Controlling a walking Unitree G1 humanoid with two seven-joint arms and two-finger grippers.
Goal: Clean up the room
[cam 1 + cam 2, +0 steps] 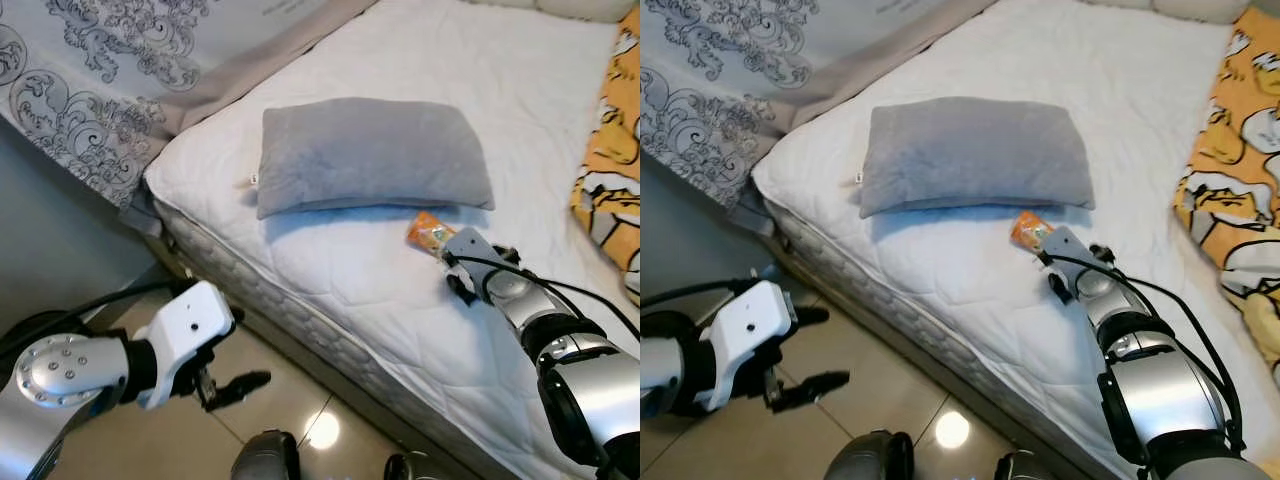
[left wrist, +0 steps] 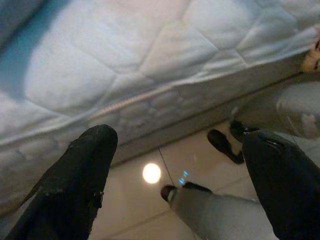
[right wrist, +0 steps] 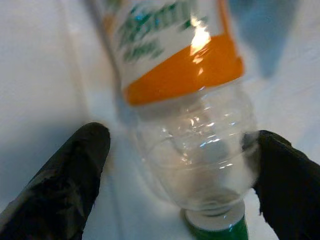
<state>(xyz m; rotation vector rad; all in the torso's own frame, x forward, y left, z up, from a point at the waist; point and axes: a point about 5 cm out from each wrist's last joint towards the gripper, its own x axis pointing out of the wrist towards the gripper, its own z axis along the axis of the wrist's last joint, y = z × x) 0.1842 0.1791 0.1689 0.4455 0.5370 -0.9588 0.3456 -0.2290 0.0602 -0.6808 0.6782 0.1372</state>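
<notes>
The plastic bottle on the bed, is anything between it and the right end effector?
Nothing visible. The right end effector is open with its fingers either side of the plastic bottle, which lies on the mattress beside the grey pillow.

One grey pillow (image 1: 372, 153) lies in the upper middle of the head view, on the one white mattress (image 1: 480, 70). One clear plastic bottle (image 3: 186, 95) with an orange label rests just below the pillow, right of centre. One patterned grey bedspread (image 1: 90, 70) fills the upper left, and one yellow cartoon blanket (image 1: 612, 150) sits at the right edge. Two grippers count: the left gripper (image 1: 232, 350) at lower left, the right gripper (image 3: 175, 185) around the bottle's neck.
</notes>
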